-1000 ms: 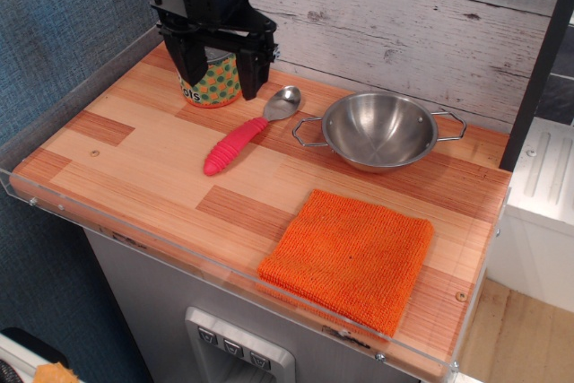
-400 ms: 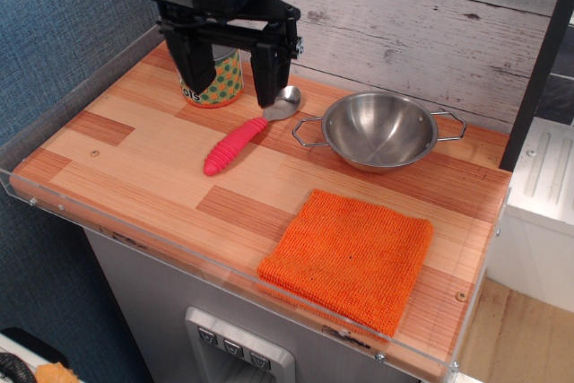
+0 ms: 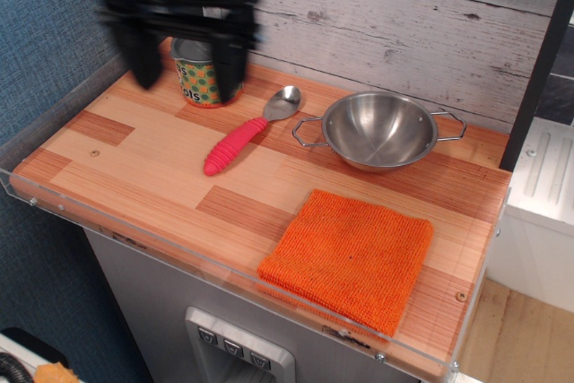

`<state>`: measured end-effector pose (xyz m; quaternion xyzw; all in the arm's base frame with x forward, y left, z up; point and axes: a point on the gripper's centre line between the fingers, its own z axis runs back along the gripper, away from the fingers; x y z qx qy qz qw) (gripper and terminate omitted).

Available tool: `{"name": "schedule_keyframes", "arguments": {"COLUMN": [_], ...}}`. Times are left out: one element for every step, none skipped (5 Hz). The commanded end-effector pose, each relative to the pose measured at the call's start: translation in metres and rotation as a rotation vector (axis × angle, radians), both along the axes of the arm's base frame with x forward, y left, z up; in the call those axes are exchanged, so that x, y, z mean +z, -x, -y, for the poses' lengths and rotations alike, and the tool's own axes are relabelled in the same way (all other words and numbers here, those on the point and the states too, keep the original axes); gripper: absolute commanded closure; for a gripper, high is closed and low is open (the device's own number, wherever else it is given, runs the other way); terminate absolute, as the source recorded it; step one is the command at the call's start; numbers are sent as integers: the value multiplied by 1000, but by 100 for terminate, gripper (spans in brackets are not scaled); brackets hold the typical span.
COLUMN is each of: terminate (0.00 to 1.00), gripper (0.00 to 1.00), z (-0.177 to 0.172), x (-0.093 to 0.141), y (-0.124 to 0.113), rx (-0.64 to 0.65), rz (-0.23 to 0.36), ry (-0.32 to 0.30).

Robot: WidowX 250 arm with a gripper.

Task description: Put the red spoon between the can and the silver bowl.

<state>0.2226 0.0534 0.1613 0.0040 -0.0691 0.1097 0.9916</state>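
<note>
Since the earlier frame the gripper (image 3: 184, 65) has swung left, off the spoon's head, and now shows blurred in front of the can (image 3: 199, 73), fingers spread apart and holding nothing. The red spoon (image 3: 248, 131) lies flat on the desk (image 3: 134, 168), its head between the can and the silver bowl (image 3: 380, 130). Judgement: placement appears complete; only withdrawal remains.

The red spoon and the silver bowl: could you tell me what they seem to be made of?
The red spoon: shiny metal head that mirrors light, with a matte, ribbed pinkish-red handle, probably plastic or rubber. The silver bowl: polished metal, likely stainless steel, with bright reflections inside and thin wire loop handles.
</note>
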Motion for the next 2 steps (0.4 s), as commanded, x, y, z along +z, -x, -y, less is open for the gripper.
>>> {"name": "schedule_keyframes", "arguments": {"terminate": [0,100], "gripper": [0,0], "z": [-18,-18], "x": [10,10], "y": [28,28], "rx": [122,122], "rz": [36,36], "ry": [-32,-32]}}
